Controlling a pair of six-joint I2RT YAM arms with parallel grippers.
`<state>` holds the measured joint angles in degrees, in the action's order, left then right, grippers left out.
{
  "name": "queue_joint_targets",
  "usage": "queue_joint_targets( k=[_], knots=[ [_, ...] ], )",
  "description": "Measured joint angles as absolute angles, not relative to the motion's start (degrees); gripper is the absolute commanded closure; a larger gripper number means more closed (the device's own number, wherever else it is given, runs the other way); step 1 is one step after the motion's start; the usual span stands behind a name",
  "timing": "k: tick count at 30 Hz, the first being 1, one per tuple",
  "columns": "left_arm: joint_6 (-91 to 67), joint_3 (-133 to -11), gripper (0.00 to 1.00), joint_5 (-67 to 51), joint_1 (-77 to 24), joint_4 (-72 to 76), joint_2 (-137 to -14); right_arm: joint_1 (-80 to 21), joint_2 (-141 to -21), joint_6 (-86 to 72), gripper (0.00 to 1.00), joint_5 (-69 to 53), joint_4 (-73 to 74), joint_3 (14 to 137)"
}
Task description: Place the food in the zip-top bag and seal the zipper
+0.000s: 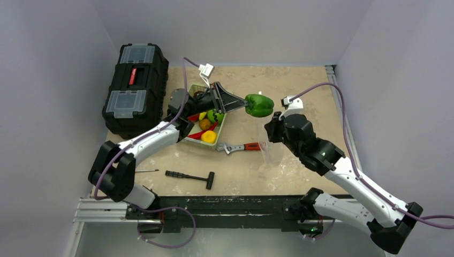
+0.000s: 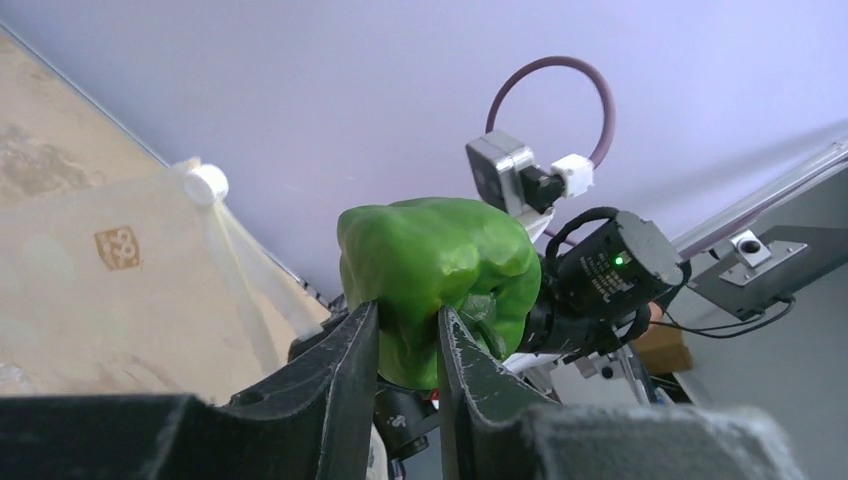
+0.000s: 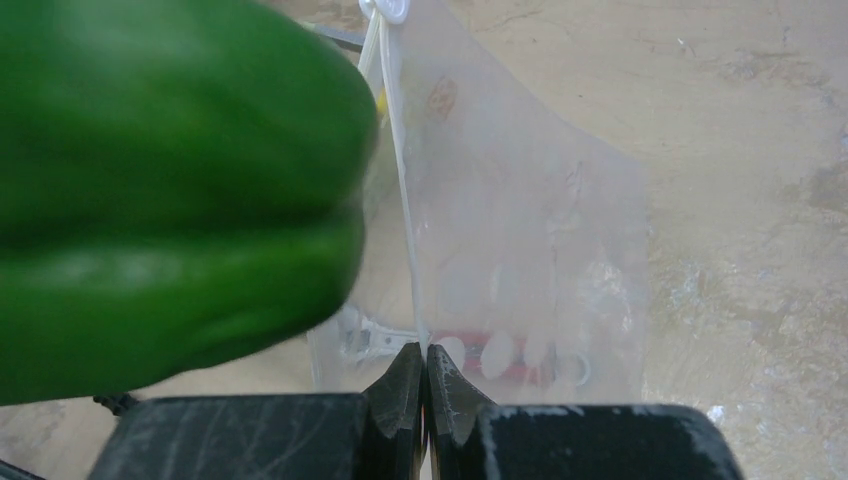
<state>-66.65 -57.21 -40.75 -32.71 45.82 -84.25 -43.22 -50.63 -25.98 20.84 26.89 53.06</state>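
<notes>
My left gripper (image 1: 242, 104) is shut on the green pepper (image 1: 259, 105) and holds it in the air, just left of the right wrist. In the left wrist view both fingers (image 2: 357, 352) pinch the pepper (image 2: 440, 262). My right gripper (image 1: 272, 130) is shut on the mouth edge of the clear zip-top bag (image 1: 273, 153), which hangs below it. In the right wrist view the jaws (image 3: 422, 352) clamp the thin zipper strip (image 3: 404, 190); its white tab (image 3: 390, 8) is at the far end. The pepper (image 3: 170, 190) looms at left of the bag (image 3: 530, 200). More food (image 1: 207, 128) lies in the basket.
The pale green basket (image 1: 194, 91) stands left of centre. A black toolbox (image 1: 136, 88) is at the back left. A red-handled wrench (image 1: 243, 147) lies under the bag. A black hammer (image 1: 191, 177) and a thin screwdriver (image 1: 146, 171) lie near the front.
</notes>
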Motion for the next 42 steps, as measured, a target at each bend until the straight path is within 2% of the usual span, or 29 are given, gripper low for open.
queue_joint_targets(
  k=[4, 10, 23, 29, 33, 36, 40, 42],
  knots=[
    [-71.24, -54.33, 0.88, -41.95, -33.04, 52.84, -87.07, -43.22, -50.28, -26.35, 1.0, 20.82, 26.89, 53.45],
    [-68.38, -50.43, 0.88, -42.85, -33.56, 50.13, -85.76, -43.24, -47.66, -26.76, 1.0, 21.3, 27.0, 53.52],
    [-47.0, -51.92, 0.92, -37.12, -35.24, 17.17, -78.13, -43.22, -46.81, -26.81, 1.0, 21.28, 27.03, 54.65],
    [-43.86, -52.84, 0.94, -33.87, -36.07, 8.38, -76.4, -43.22, -47.24, -25.41, 1.0, 21.28, 27.09, 54.65],
    [-42.81, -58.06, 0.93, -31.68, -37.85, -0.36, -77.21, -43.22, -47.18, -23.79, 1.0, 21.23, 27.0, 54.65],
    [-42.87, -61.49, 0.83, -29.12, -39.46, -3.49, -77.97, -43.22, -47.22, -22.92, 1.0, 21.28, 26.96, 54.52],
    [-43.48, -62.02, 0.55, -24.84, -41.01, -5.87, -77.23, -43.22, -47.9, -23.14, 1.0, 22.0, 27.4, 54.59],
    [-43.88, -62.02, 0.46, -23.07, -41.41, -7.7, -75.94, -43.22, -48.38, -23.55, 1.0, 23.22, 28.29, 54.65]
  ],
)
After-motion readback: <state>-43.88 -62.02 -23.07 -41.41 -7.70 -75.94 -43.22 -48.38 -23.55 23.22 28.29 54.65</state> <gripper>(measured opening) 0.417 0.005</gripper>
